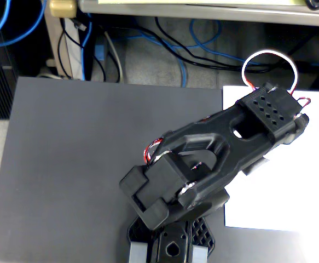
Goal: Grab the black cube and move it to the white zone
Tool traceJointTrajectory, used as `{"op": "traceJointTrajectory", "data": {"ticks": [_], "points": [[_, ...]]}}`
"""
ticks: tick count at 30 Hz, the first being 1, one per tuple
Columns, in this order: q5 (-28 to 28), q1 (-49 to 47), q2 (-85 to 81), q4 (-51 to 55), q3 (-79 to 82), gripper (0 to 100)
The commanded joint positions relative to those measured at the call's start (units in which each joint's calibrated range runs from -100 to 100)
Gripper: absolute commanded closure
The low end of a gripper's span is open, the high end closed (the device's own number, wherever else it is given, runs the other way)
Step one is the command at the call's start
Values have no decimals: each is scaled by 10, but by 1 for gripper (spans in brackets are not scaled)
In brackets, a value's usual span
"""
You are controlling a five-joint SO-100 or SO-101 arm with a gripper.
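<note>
The black arm reaches from its base at the bottom middle up and to the right. Its wrist housing (270, 111) hangs over the upper left part of the white zone (293, 192), a white paper sheet at the right side of the table. The gripper's fingers are hidden under the wrist housing, so I cannot tell whether they are open or shut. The black cube is not visible; it may be hidden under the arm. A small grey patch (256, 166) shows at the arm's lower edge over the sheet, and I cannot tell what it is.
The dark grey tabletop (77, 164) fills the left and middle. Behind its far edge lie blue and black cables (181, 52) on the floor. The arm's base (173, 246) sits at the bottom edge. A white cable loop (268, 55) arches above the wrist.
</note>
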Motion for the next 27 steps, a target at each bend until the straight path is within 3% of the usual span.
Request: {"op": "traceJointTrajectory", "data": {"ticks": [1, 6, 15, 20, 27], "points": [[18, 5, -14, -7, -8, 66], [15, 7, -16, -5, -42, 66], [-15, -23, -17, 195, -236, 66], [-112, -135, -17, 244, -359, 66], [-263, -326, -17, 234, -382, 67]]}}
